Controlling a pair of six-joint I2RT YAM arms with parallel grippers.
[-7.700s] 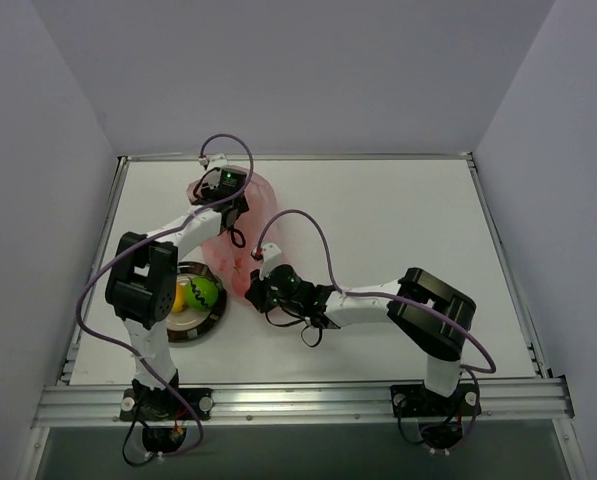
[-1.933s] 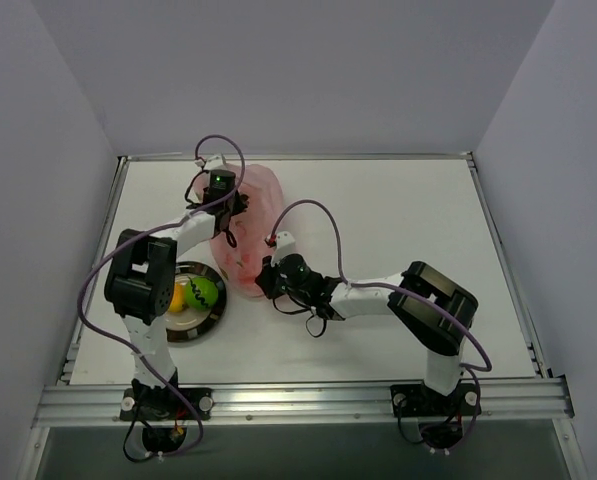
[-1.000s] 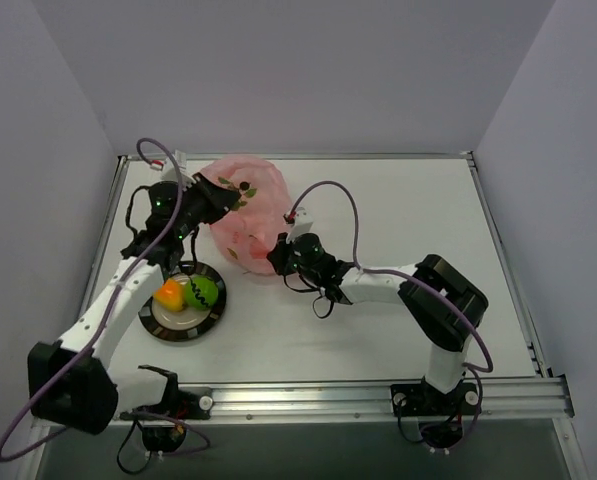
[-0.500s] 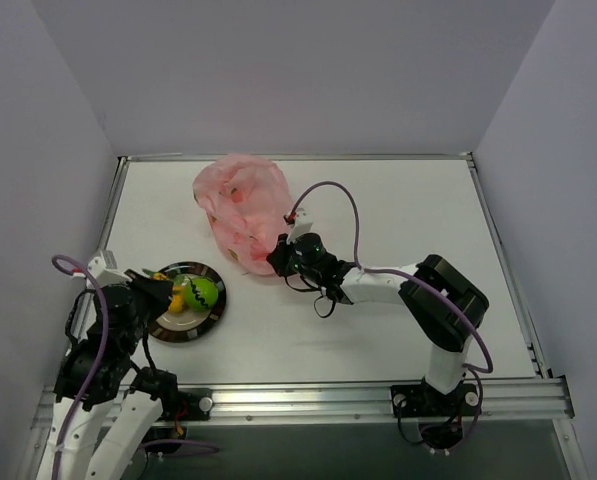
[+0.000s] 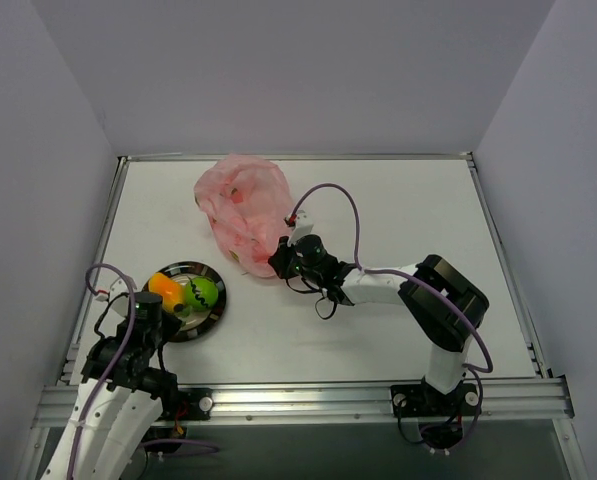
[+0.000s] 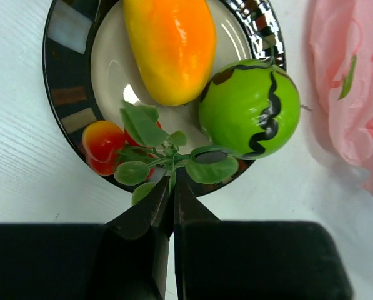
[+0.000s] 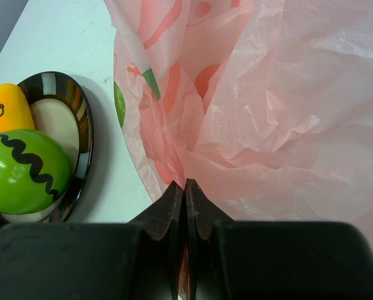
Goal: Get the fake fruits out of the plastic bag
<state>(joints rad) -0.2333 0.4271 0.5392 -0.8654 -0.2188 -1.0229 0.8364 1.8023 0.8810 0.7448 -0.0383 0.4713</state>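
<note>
The translucent pink plastic bag [image 5: 243, 205] lies crumpled at the back of the table. My right gripper [image 7: 185, 186] is shut on a pinch of its film [image 7: 286, 94] at the near edge. On the dark-rimmed plate [image 6: 64, 75] lie an orange-yellow fruit [image 6: 170, 47] and a lime-green fruit [image 6: 252, 112] with a dark zigzag. My left gripper [image 6: 172, 181] is shut on the thin stem of a leafy sprig carrying small red fruits [image 6: 102, 145], which hang over the plate's near rim. From above, that gripper [image 5: 170, 310] sits at the plate's [image 5: 206, 318] near-left side.
A raised metal frame edges the white table [image 5: 378, 330]. The right arm stretches across the middle towards the bag. Part of the bag [image 6: 355, 94] shows just to the right of the plate in the left wrist view.
My left arm has swung from the bag down to the near-left and brought the leafy red sprig to the plate. The right gripper has stayed on the bag.
</note>
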